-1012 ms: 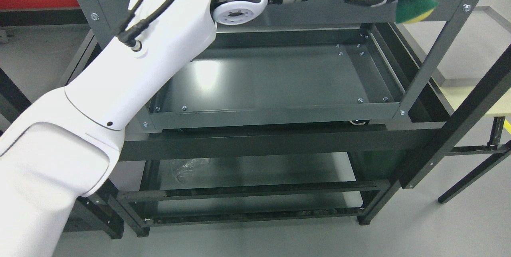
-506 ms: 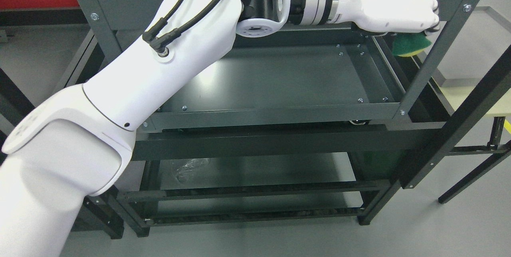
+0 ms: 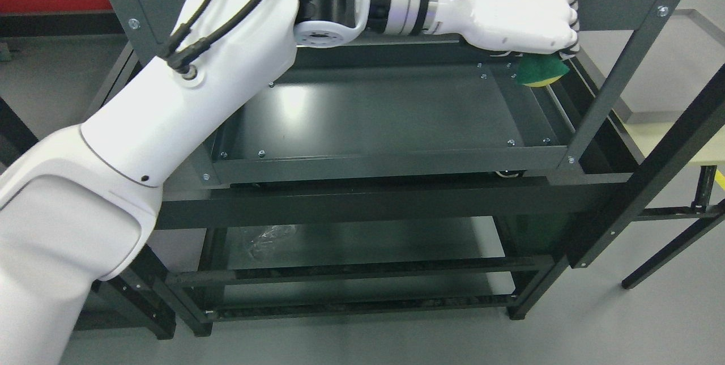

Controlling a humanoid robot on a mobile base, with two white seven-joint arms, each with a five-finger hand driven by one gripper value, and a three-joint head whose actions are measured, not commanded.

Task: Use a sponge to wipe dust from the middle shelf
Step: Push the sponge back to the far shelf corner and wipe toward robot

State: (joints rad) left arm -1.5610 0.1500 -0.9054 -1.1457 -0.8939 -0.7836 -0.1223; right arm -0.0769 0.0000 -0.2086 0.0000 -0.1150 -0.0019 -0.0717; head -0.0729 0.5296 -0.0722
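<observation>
My left arm reaches in from the lower left and across the dark grey metal rack. Its white hand (image 3: 524,11) is curled into a fist at the upper right, shut on a green sponge with a yellow underside (image 3: 540,72). The sponge pokes out below the fist, just above the far right corner of the middle shelf (image 3: 385,110), a shallow dark tray with a raised rim. I cannot tell whether the sponge touches the shelf. The right arm is out of sight.
The rack's upright posts (image 3: 612,76) rise close to the right of the hand, and the top shelf (image 3: 617,2) lies behind it. A lower shelf (image 3: 362,246) holds a crumpled clear plastic bag (image 3: 266,237). A pale table (image 3: 679,144) stands to the right on the grey floor.
The left hand has come down from the top shelf's edge and moved left, bringing the sponge to the middle shelf's far right corner. The fist's back still faces up.
</observation>
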